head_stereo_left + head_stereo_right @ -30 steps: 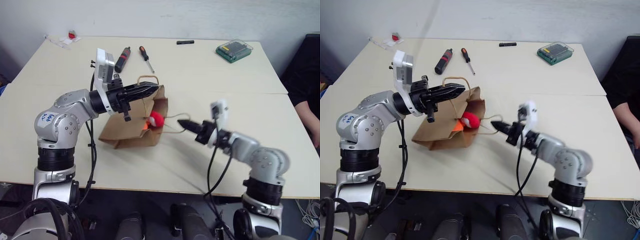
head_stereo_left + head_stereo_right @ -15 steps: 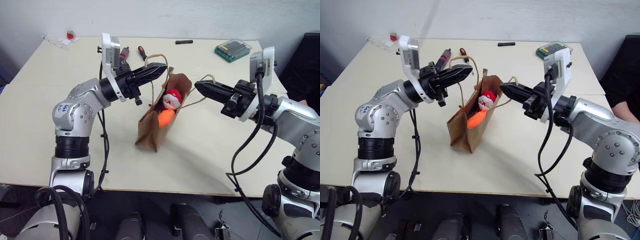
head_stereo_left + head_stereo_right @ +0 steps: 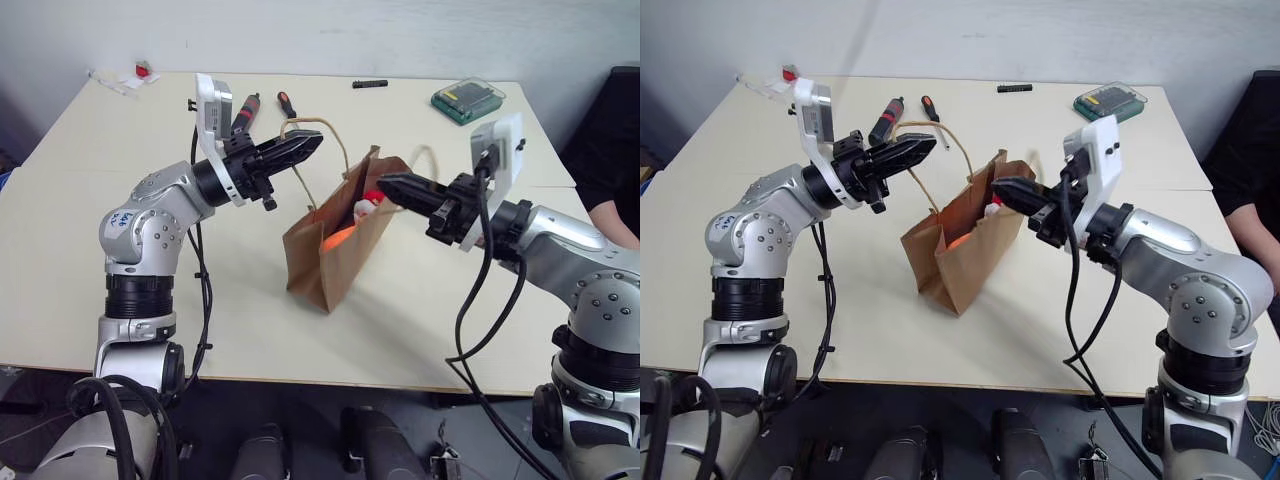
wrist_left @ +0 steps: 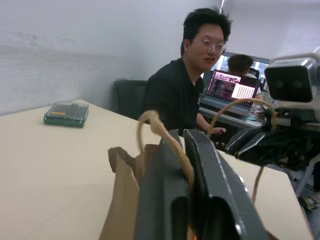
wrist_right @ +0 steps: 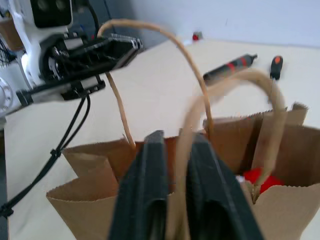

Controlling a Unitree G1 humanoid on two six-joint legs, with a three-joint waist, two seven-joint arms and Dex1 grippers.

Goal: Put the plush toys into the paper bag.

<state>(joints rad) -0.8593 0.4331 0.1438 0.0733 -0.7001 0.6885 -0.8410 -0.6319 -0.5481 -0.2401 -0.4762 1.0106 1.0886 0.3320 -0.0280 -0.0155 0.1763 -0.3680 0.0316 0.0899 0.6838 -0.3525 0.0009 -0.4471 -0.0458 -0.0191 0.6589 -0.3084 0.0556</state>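
At the table's [image 3: 120,260] centre the bag [image 3: 335,255] stands upright, mouth up and tilted slightly right, apart from the clutter at the far edge. Inside, the red toy [image 3: 372,203] sits near the top with the orange toy [image 3: 338,237] just below it, both partly hidden by the bag's wall. Left gripper [image 3: 310,146] sits at the bag's upper left, pointing right; the left handle [image 3: 318,125] loops over its fingertips and, in the left wrist view, runs into the narrow slot between the two fingers [image 4: 165,200], which stand slightly parted. Whether they pinch the cord, cannot tell. Right gripper [image 3: 385,185] points left at the bag's mouth, its tip at the rim beside the red toy. In the right wrist view the right handle [image 5: 192,130] drops between its fingers [image 5: 150,190], which are a small gap apart; firm grip or loose, cannot tell. At the far edge: two screwdrivers [image 3: 245,118], a black marker [image 3: 370,84], a green case [image 3: 468,101]. A person [image 4: 182,95] in black sits to the far right, beside the table.
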